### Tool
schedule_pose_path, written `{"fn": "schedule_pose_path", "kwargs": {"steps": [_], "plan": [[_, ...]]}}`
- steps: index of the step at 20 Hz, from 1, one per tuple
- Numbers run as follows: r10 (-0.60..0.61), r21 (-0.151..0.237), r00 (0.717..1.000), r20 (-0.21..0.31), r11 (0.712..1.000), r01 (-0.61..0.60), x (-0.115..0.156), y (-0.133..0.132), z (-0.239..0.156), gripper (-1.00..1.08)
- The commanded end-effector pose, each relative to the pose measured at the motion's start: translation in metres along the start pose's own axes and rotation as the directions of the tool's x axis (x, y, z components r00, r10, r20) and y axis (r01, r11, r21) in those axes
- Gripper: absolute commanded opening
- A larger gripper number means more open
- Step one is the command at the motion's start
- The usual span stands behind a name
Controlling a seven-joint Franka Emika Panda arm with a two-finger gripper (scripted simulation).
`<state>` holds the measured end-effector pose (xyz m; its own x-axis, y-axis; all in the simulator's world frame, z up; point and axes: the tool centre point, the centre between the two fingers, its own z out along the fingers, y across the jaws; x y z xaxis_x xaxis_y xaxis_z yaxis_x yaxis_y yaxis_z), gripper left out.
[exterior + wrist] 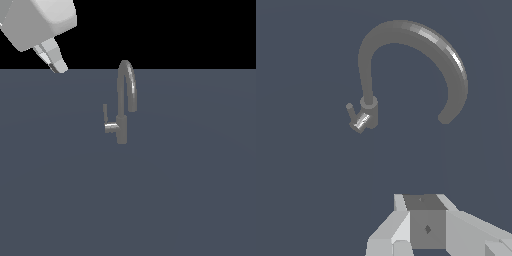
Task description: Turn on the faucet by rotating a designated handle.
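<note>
The gripper (56, 65) is up high, well apart from the faucet (123, 102), jaws look nearly together, so it could bump the big spout (127, 82) and miss the little handle (105, 116) beside the post

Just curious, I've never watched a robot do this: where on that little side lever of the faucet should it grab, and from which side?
Probably near the free upper tip of the handle, approached from the exterior view's left: the rod stands upright, clear of the post there.
</note>
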<state>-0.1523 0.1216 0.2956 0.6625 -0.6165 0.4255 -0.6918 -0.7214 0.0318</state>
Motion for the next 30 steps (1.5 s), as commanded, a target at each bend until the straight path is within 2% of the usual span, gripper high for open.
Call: {"fn": "schedule_pose_path", "kwargs": {"steps": [1,14,30], "plan": [[0.029,-0.007,0.999,-0.016,1.000,-0.029,0.000,-0.008,0.009,-1.00],[0.154,-0.039,0.984,-0.092,0.987,-0.159,0.007,-0.040,0.047,-1.00],[0.252,-0.061,0.955,-0.158,0.963,-0.264,0.019,-0.063,0.080,-1.00]]}}
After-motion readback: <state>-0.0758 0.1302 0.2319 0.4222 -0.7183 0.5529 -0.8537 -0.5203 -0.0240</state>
